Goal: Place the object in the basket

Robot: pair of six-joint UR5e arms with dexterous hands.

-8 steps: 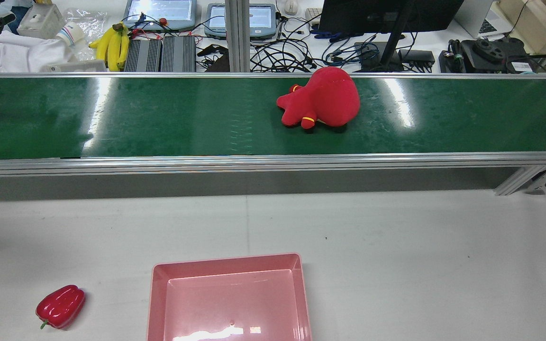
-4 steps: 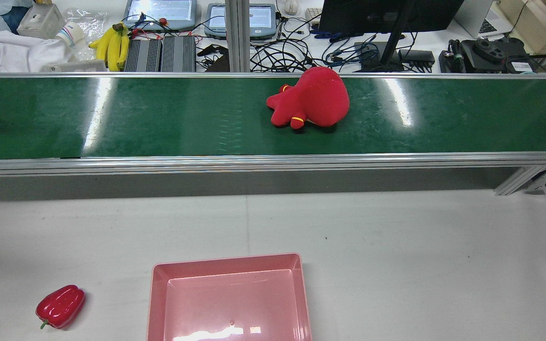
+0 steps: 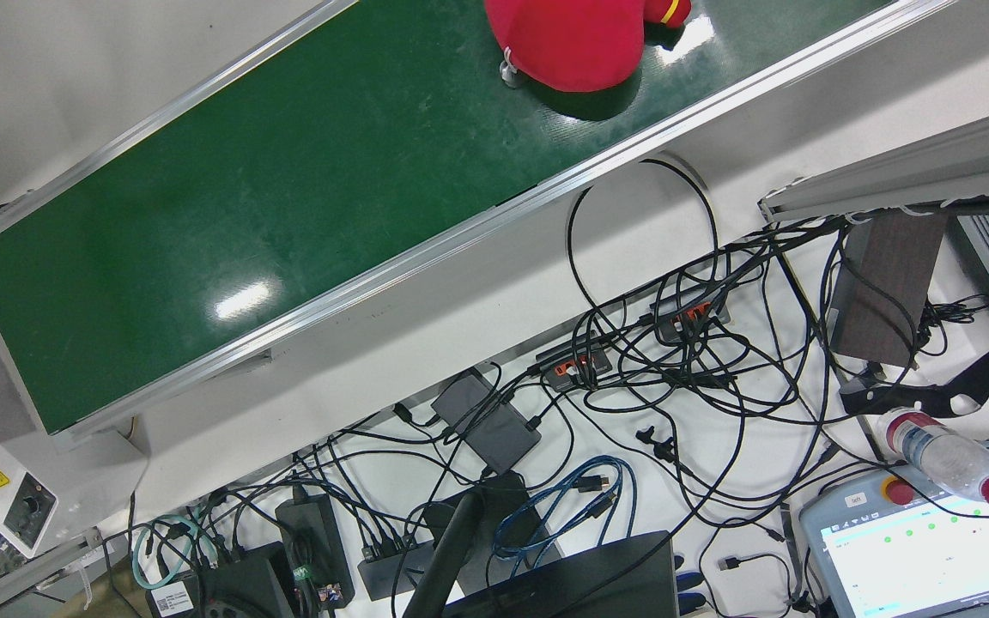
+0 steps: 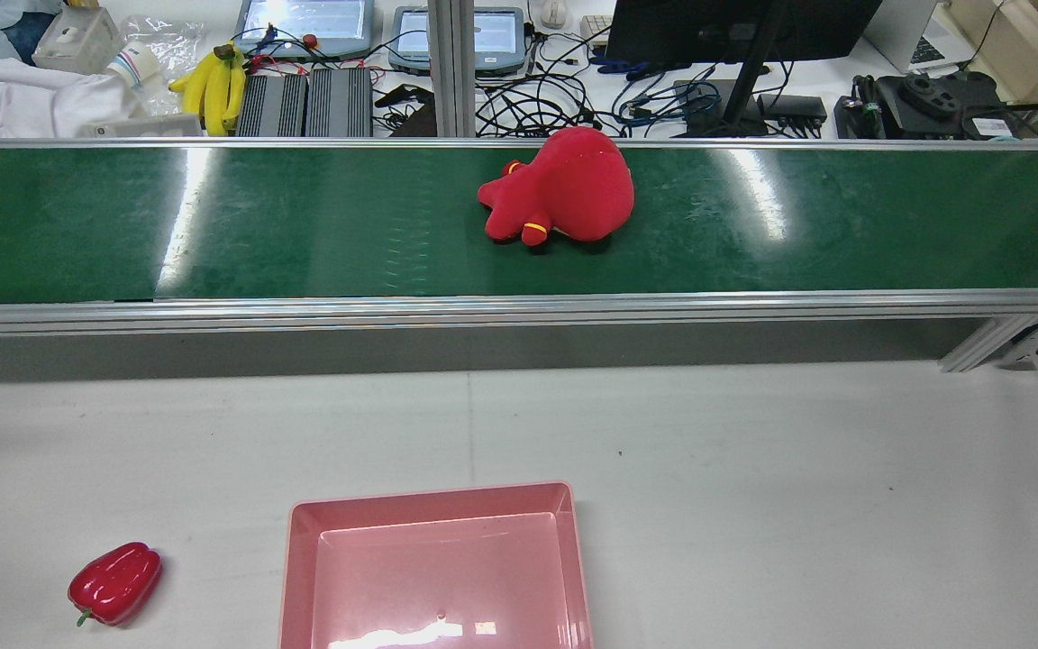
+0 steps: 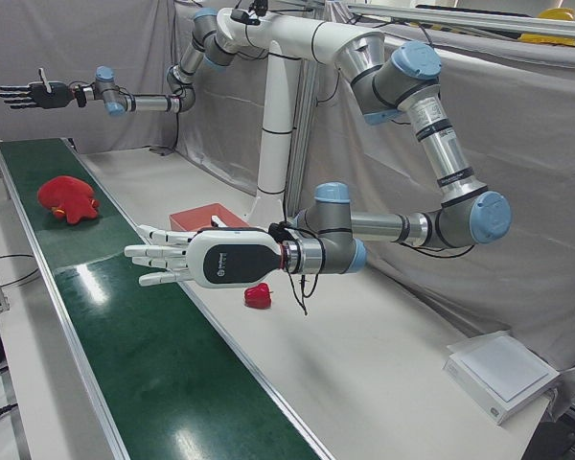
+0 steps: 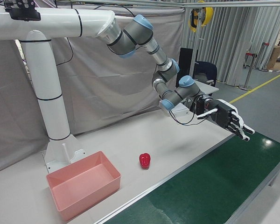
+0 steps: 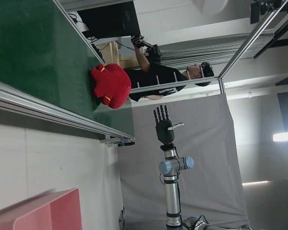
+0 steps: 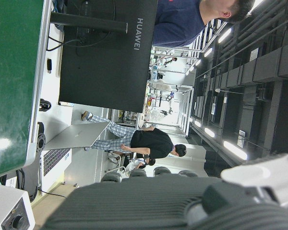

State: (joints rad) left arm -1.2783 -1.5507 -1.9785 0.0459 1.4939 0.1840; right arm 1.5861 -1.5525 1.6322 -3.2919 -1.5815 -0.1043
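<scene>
Plush toy on the belt, both hands bare

Nearest the robot in the rear view: pink basket [image 4: 433, 497] on the white table [image 4: 753, 505], its front cut off by the lower edge, its bare floor glinting under the lights. Just off to the basket's left, apart from it, red bell pepper [image 4: 115, 583] on its side, stem toward the near edge.

Past a stretch of bare table, green conveyor belt [image 4: 303, 225] between aluminium rails, crossing the whole width. On it, slightly right of centre and toward the far rail: red plush toy [image 4: 564, 185], slumped on its side, stubby limbs with yellow bands pointing left. Well apart from the basket and from both hands.

Seen from the left-front corner: left hand [image 5: 196, 259], white, held level and reaching out over the belt's near rail, fingers straight and slightly spread, gripping nothing. Near the pepper's end of the table, well short of the toy. From the opposite corner, same hand [image 6: 226, 121] with dark palm plate and pale fingers fanned above the belt.

Farther along, beyond the toy: right hand [image 5: 29, 94], black, high above the belt on an outstretched arm, fingers splayed, likewise holding nothing.

Beyond the belt, cluttered desk with bananas [image 4: 217, 86], tangled cables [image 4: 537, 108] and dark monitor [image 4: 735, 27].
</scene>
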